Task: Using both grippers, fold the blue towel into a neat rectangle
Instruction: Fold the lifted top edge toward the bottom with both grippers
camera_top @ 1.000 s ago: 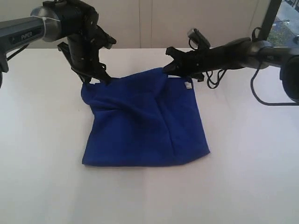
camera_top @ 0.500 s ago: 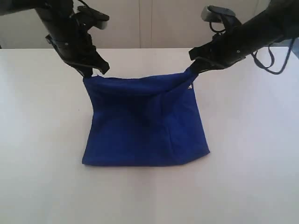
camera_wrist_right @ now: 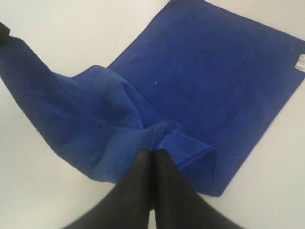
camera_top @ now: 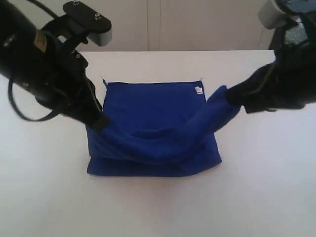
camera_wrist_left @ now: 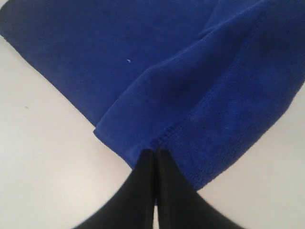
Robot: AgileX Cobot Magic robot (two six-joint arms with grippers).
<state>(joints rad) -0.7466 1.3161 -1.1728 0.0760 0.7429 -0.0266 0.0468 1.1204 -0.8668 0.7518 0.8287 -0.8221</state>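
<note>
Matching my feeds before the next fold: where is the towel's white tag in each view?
Exterior view: white tag on the blue towel's far right corner.
Left wrist view: not in it.
Right wrist view: white tag on the flat corner at the picture's edge.
Shared landmark: the towel's lifted, sagging edge.

2 bulky black arms; the left arm (camera_top: pixel 47 74) carries a yellow label (camera_top: pixel 40 42), a grey-edged camera block (camera_top: pixel 91 22) and a looping cable (camera_top: pixel 23 118). The left gripper (camera_wrist_left: pixel 156 151) and right gripper (camera_wrist_right: pixel 152 151) taper to smooth black fingers.

left arm (camera_top: pixel 39 69): cropped at edge | right arm (camera_top: pixel 286 84): cropped at edge | towel tag (camera_top: pixel 198 90): print unreadable
</note>
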